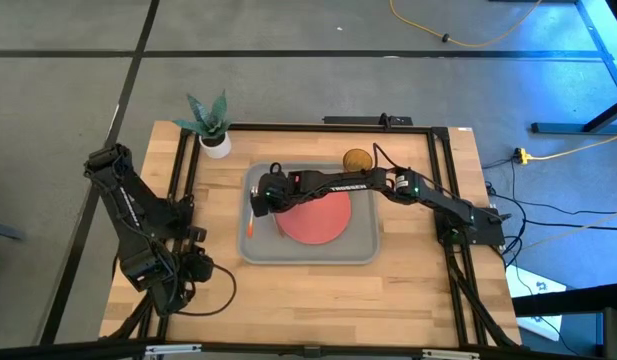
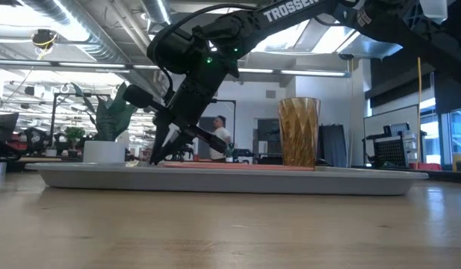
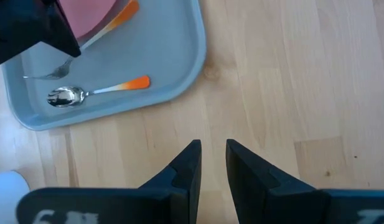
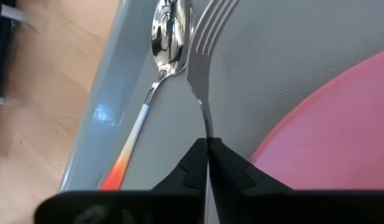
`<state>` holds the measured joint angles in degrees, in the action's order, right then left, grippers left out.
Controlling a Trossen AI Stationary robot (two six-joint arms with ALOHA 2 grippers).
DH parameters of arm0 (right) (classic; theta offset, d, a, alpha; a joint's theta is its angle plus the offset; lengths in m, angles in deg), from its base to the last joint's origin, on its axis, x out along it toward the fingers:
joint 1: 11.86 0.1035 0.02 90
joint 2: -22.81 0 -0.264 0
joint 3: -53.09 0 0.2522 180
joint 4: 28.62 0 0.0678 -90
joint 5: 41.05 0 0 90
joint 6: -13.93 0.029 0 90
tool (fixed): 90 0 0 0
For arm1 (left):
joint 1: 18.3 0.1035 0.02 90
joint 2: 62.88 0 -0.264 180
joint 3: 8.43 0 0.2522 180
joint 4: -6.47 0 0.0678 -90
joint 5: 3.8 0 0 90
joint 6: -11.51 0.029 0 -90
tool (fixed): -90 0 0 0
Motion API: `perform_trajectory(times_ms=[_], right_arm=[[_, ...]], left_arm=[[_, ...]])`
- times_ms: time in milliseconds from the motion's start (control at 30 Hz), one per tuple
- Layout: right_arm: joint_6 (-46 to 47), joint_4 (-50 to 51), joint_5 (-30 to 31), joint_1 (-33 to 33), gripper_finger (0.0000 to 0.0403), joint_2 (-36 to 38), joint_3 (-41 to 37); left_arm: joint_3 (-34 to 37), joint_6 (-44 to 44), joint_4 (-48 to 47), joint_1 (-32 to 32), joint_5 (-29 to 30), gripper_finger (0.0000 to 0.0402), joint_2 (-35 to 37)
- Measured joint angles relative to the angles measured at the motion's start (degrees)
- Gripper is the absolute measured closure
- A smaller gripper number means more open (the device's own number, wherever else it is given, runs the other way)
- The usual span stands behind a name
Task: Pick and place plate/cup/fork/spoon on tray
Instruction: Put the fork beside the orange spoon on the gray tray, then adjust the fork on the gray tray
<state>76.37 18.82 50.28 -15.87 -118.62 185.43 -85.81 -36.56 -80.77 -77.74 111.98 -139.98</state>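
The grey tray (image 1: 363, 250) lies mid-table with the coral-red plate (image 1: 323, 222) on it. The spoon (image 4: 160, 43) lies on the tray floor along its left rim, and also shows in the left wrist view (image 3: 86, 94). My right gripper (image 1: 260, 205) reaches over the tray's left part and is shut on the fork (image 4: 206, 37), between spoon and plate. The amber cup (image 1: 357, 159) stands upright at the tray's far right rim; whether on the tray or behind it, I cannot tell. My left gripper (image 3: 213, 155) is open and empty over the bare table near the near-left corner. My right gripper pinches the fork's thin metal shaft (image 4: 207, 127) between its two fingertips, behind the tines. The fingers slant down from above and from the table's right (image 2: 157, 155). The tines (image 3: 45, 74) sit low at the tray floor beside the spoon's bowl, and the orange handle end (image 3: 124, 12) reaches over the plate's edge.
A small potted plant in a white pot (image 1: 215, 140) stands at the table's far left, just beyond the tray's far left corner. Black frame rails (image 1: 188, 180) run along the table's edges. Bare wood (image 1: 308, 300) lies between the tray and the near edge.
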Motion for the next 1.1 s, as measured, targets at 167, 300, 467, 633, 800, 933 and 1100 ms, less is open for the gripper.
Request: perform_trajectory(times_ms=[167, 300, 467, 633, 800, 933, 1100], right_arm=[[-1.3, -0.8, 0.0, 0.0, 0.0371, 0.0, 0.0], [-1.5, -3.2, 0.0, 0.0, 0.0373, 0.0, 0.0], [-2.9, -3.3, 0.0, 0.0, 0.0373, 0.0, 0.2], [-11.8, 1.2, -0.8, 1.3, 0.0373, 0.4, 4.0], [-24.8, 11.7, 0.9, 4.9, 0.0373, 0.6, 12.3], [-32.7, 21.5, 10.8, 9.3, 0.0373, 2.4, 15.4], [-32.4, 34.8, 22.1, 15.6, 0.0377, 6.8, 14.7]], left_arm=[[0.0, 0.0, 0.0, 0.0, 0.0, 0.0335, 0.0], [0.0, 0.0, 0.0, 0.0, 0.0, 0.0335, 0.0], [0.0, 0.0, 0.0, 0.0, 0.0, 0.0335, 0.0], [0.0, -2.1, 0.1, 0.0, 1.2, 0.0335, 0.0], [0.0, -2.9, 1.1, 0.0, 5.7, 0.0335, 0.0], [0.0, -2.9, 2.7, 0.2, 11.2, 0.0335, 0.0], [0.0, -4.2, 3.0, 3.2, 17.2, 0.0335, 0.0]])
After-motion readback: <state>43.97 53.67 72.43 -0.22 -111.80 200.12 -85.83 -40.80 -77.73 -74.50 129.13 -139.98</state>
